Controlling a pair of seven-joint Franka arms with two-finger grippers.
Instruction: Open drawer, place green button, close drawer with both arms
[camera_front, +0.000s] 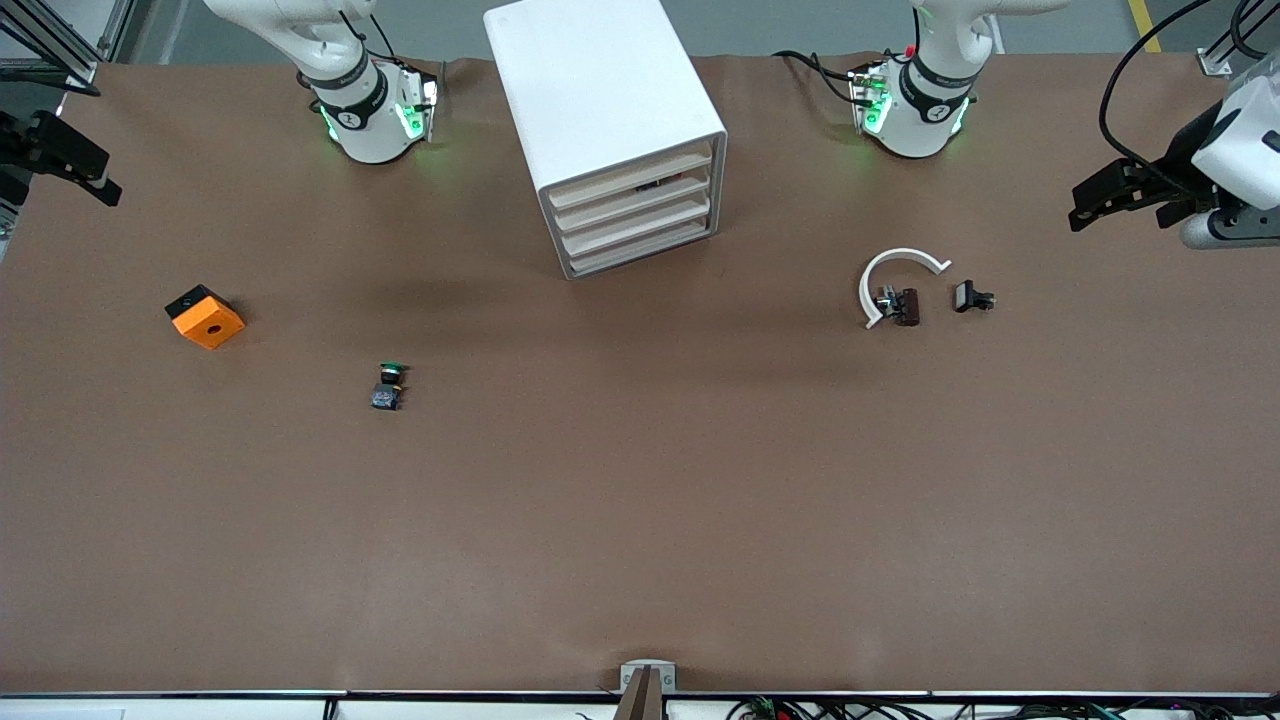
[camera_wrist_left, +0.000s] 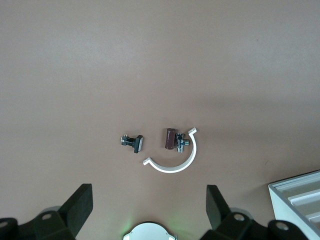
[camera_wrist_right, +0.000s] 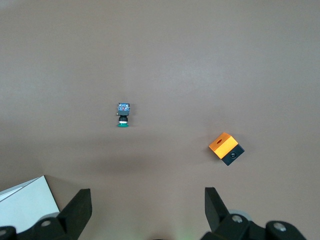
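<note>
The white cabinet (camera_front: 600, 90) stands at the robots' edge of the table, between the two arm bases. Its four drawers (camera_front: 635, 215) with cream fronts all sit pushed in. The button (camera_front: 388, 385), black with a green cap, lies on the brown table toward the right arm's end, nearer the front camera than the cabinet. In the right wrist view the button (camera_wrist_right: 123, 115) lies well below my right gripper (camera_wrist_right: 148, 195), which is open and empty. My left gripper (camera_wrist_left: 149, 192) is also open and empty, high over the table near its own base. Both hands show in the front view.
An orange block (camera_front: 205, 317) with a black hole lies toward the right arm's end, beside the button. Two small black clips (camera_front: 900, 303) (camera_front: 972, 297) and a white curved band (camera_front: 895, 265) lie toward the left arm's end. My black grippers (camera_front: 1130, 195) jut in at both table ends.
</note>
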